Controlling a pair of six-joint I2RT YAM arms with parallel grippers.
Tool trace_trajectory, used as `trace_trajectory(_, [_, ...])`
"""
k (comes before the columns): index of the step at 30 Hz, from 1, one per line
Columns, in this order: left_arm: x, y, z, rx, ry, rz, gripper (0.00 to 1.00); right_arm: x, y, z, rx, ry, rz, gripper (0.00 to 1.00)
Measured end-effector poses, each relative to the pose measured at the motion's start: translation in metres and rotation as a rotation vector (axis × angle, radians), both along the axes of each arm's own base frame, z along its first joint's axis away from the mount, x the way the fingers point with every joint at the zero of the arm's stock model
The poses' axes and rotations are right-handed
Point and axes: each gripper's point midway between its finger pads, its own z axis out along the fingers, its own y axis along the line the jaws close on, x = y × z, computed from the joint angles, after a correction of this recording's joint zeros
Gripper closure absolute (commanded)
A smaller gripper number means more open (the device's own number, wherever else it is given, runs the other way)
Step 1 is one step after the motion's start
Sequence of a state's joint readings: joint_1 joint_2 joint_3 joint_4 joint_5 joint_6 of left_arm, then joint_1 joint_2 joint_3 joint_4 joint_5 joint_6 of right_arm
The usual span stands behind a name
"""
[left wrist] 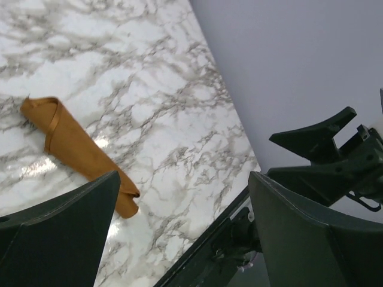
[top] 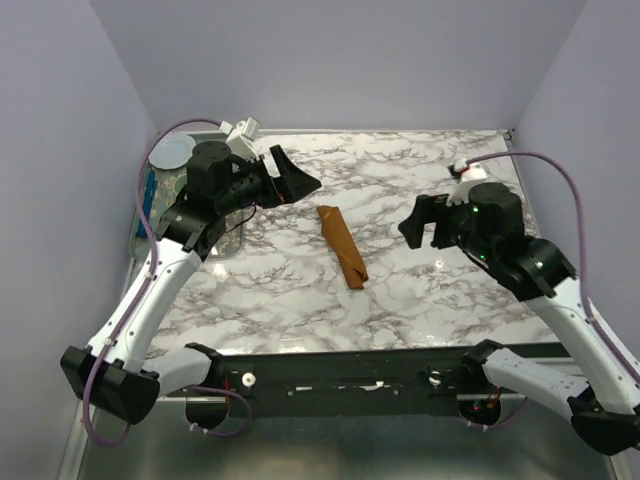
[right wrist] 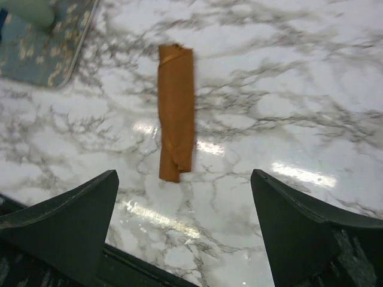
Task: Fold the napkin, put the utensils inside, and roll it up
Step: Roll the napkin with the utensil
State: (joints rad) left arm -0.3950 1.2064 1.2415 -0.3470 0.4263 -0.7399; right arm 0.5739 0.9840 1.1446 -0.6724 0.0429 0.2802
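Status: left gripper (top: 288, 180) wide open, empty, raised above the table (top: 420, 160). Napkin (top: 342, 247) lies rolled mid-table; fork not visible, maybe inside. Right gripper (top: 420, 222) open, empty too. We'd back both off without brushing the roll, or it unwinds.

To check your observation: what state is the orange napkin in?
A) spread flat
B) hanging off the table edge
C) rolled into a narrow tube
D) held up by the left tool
C: the napkin lies as a slim roll on the marble table.
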Motion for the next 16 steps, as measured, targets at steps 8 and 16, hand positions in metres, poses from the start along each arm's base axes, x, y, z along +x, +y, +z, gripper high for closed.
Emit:
trace_trajectory(8, [-0.022,0.017,0.101,-0.051,-0.262,0.010,0.01,-0.029,-0.070,0.089,0.045,-0.189,-0.254,0.00])
trace_trajectory(16, [-0.035,0.026,0.136,-0.073,-0.353,0.025,0.01,-0.053,-0.100,0.135,0.091,-0.289,-0.321,0.00])
